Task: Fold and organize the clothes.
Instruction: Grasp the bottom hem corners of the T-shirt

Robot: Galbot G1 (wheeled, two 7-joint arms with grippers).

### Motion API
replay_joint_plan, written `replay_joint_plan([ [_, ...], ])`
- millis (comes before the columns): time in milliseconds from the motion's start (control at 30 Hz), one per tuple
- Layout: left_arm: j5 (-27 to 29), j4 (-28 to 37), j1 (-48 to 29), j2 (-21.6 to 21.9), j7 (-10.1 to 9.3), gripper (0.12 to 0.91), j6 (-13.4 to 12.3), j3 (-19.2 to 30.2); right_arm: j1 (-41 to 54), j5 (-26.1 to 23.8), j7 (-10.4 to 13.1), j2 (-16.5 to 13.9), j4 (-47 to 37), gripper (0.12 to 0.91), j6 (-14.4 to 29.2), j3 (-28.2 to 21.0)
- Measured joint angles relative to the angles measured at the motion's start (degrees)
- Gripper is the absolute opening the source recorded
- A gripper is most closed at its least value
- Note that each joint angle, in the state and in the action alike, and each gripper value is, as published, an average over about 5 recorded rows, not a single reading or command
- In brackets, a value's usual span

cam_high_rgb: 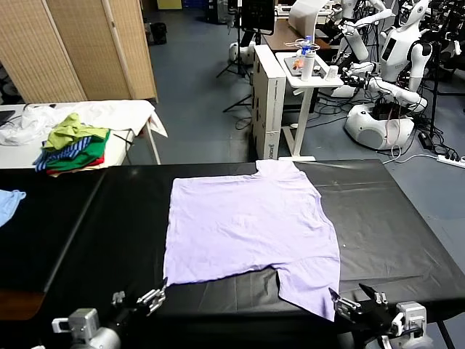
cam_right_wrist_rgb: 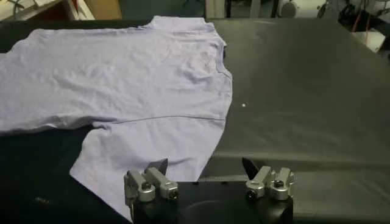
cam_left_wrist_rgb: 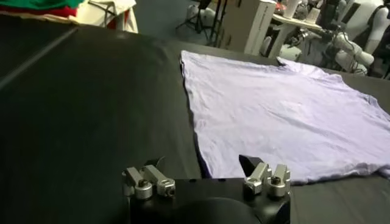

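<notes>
Black tabletop [cam_high_rgb: 407, 218] fills most of your head view, running from the left edge to the right edge across the lower half of the frame. Spread flat on it, centre of the frame, you have the lavender short-sleeved T-shirt of thin fabric [cam_high_rgb: 243, 229], plain face up. One sleeve points toward the top of the frame near the far table edge, and the other sleeve reaches down to the near edge at lower right. Its hem side runs down the left of the garment.

Next in size, a white table [cam_high_rgb: 109, 116] sits at upper left of the frame beyond the black one, and on it lies a heap of green, yellow and striped garments [cam_high_rgb: 73, 145]. A light blue cloth [cam_high_rgb: 9, 202] pokes in at the left edge of the frame, on the black surface.

Your left gripper [cam_high_rgb: 152, 297] sits at lower left of the frame, just off the shirt's near hem corner; in the left wrist view the gripper [cam_left_wrist_rgb: 206, 169] has its jaws spread wide and holds nothing, with the shirt corner lying between and just beyond the fingertips.

Your right gripper [cam_high_rgb: 357, 298] sits at lower right of the frame, beside the near sleeve's edge. In the right wrist view the gripper [cam_right_wrist_rgb: 206, 165] is likewise spread wide and empty, one fingertip over the sleeve's edge.
</notes>
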Motion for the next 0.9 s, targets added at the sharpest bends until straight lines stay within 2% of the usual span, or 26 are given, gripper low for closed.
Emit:
replay_joint_plan([
  [333, 2.1, 2.6, -0.7, -2.3, -0.24, 0.890, -0.6, 0.9, 0.3, -0.9, 0.2, 0.7, -0.5, 0.907, 0.0, -2.4],
  [433, 2.7, 3.4, -0.7, -2.8, -0.28, 0.791, -0.9, 1.1, 0.1, -1.0, 0.2, 1.0, -0.8, 0.897, 0.0, -2.6],
  [500, 2.9, 3.7, -0.7, -3.0, -0.29, 0.678, -1.1, 1.2, 0.0, -1.1, 0.1, 1.2, -1.0, 0.852, 0.0, -2.6],
  [633, 3.0, 3.9, -0.8, -3.4, -0.23, 0.498, -1.3, 1.6, 0.0, -1.1, 0.0, 1.5, -1.3, 0.674, 0.1, -2.7],
  [800, 3.2, 4.2, -1.1, -3.6, -0.12, 0.274, -1.4, 1.9, 0.5, -1.1, 0.0, 1.7, -2.1, 0.369, 0.4, -3.2],
  [900, 3.3, 4.3, -1.1, -3.6, -0.05, 0.184, -1.5, 1.9, 0.5, -1.1, -0.1, 1.8, -2.3, 0.231, 0.6, -3.3],
])
